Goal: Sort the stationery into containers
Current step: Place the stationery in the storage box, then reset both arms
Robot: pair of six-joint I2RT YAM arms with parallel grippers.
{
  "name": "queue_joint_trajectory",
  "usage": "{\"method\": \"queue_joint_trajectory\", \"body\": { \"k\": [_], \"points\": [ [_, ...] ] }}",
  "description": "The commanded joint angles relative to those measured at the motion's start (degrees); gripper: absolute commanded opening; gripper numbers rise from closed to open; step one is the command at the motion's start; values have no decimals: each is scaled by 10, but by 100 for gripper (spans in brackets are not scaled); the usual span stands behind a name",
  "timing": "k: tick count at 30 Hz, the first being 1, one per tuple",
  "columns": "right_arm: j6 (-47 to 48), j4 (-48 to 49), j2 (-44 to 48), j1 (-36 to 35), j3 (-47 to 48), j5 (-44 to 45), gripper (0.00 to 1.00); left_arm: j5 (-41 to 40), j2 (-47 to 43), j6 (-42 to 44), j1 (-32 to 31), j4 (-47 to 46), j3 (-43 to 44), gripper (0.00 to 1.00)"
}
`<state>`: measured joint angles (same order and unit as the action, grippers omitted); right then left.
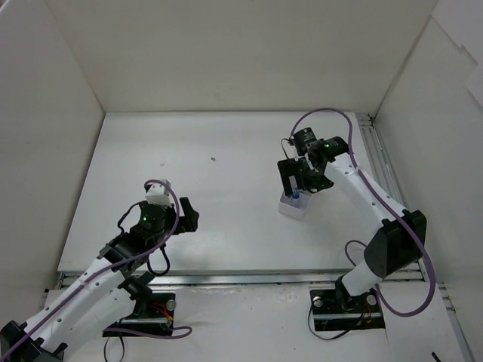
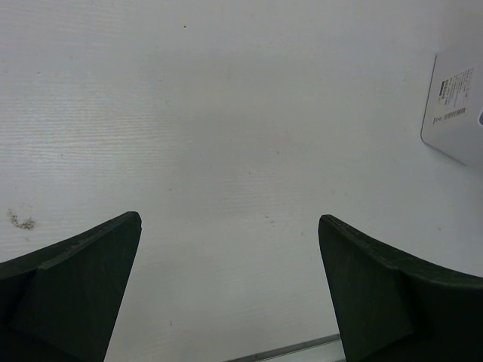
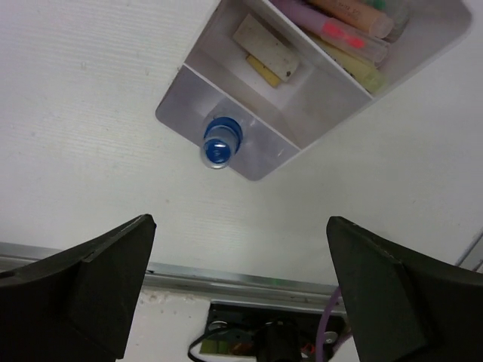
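Note:
The white three-compartment box (image 3: 249, 162) lies below my right gripper (image 3: 238, 226), which is open and empty above it. The clear tube with the blue end (image 3: 219, 143) stands upright in the box's near end compartment. Two beige eraser blocks (image 3: 264, 50) lie in the middle compartment. Several pens (image 3: 343, 34), pink, pale yellow and others, lie in the far compartment. In the top view the box (image 1: 293, 207) sits partly under the right gripper (image 1: 299, 181). My left gripper (image 1: 183, 213) is open and empty over bare table; the box's corner (image 2: 456, 105) shows at the right edge of its wrist view.
White walls enclose the table on the left, back and right. A metal rail (image 1: 249, 277) runs along the table's near edge, also in the right wrist view (image 3: 226, 283). A small dark speck (image 1: 213, 159) lies on the table mid-back.

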<state>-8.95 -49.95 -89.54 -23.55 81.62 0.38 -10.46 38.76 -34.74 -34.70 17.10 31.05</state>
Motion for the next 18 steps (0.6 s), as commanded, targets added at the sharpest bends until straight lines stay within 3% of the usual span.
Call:
{"method": "queue_joint_trajectory", "body": {
  "k": [1,6,10,13,18],
  "points": [
    [-1,7,48,0,30,25,98,3,-2,2,4,-7,31,100],
    [-45,79,161,2,-18,91,98,-20,-14,0,4,20,56,100],
    [-144,105,279,1,-112,283,98,-53,-12,-14,4,61,91,100],
    [-199,105,370,-2,-175,375,98,-78,-11,-32,4,99,121,100],
    [-255,105,494,0,-258,441,98,-116,-12,-40,4,153,168,100]
  ]
}}
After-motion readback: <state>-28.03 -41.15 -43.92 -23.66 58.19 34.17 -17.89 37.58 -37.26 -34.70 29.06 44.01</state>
